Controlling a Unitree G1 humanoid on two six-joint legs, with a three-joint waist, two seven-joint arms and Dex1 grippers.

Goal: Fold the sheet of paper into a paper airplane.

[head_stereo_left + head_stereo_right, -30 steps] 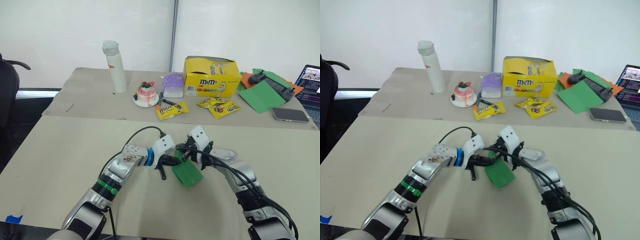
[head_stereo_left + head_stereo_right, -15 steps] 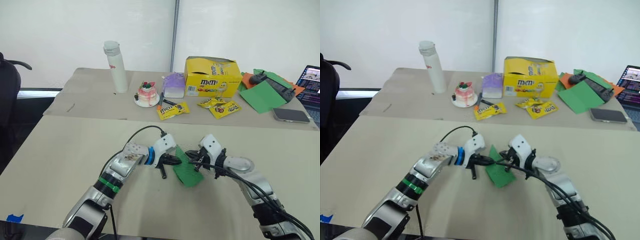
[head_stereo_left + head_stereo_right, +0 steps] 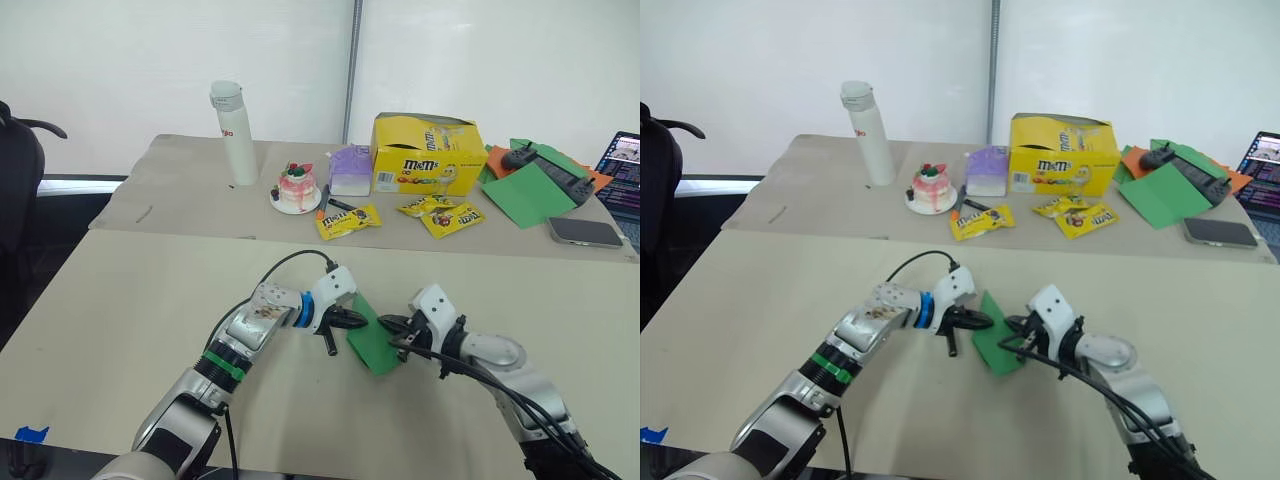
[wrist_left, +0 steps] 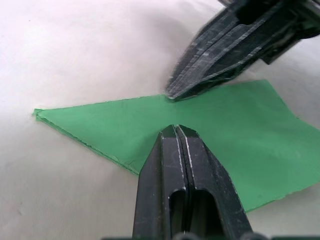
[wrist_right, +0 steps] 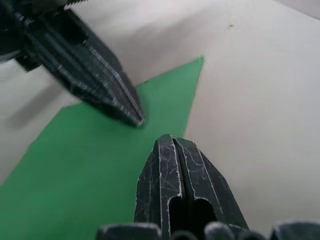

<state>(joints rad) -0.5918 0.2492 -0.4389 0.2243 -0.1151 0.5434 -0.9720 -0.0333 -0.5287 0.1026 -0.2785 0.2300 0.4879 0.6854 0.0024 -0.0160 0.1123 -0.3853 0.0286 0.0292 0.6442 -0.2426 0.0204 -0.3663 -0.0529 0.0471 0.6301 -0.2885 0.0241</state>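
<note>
The left pincer (image 4: 176, 131) is seen clenched, fingers pressed together, its tip bearing down on the paper airplane (image 3: 372, 335), which lies flat on the near table (image 3: 130, 330). The right pincer (image 5: 170, 142) is likewise clenched and empty, pressed onto the same green piece from the 3 o'clock side, so that the two tips meet near the middle of it. The fold is judged to be mid-crease. For a sharp result, one tip should be kept as an anchor while the other is drawn along the layered edge away from the pointed end, with pressure kept even so the flaps are not skewed. At 12 o'clock, well apart, a yellow candy box (image 3: 425, 155) stands.
</note>
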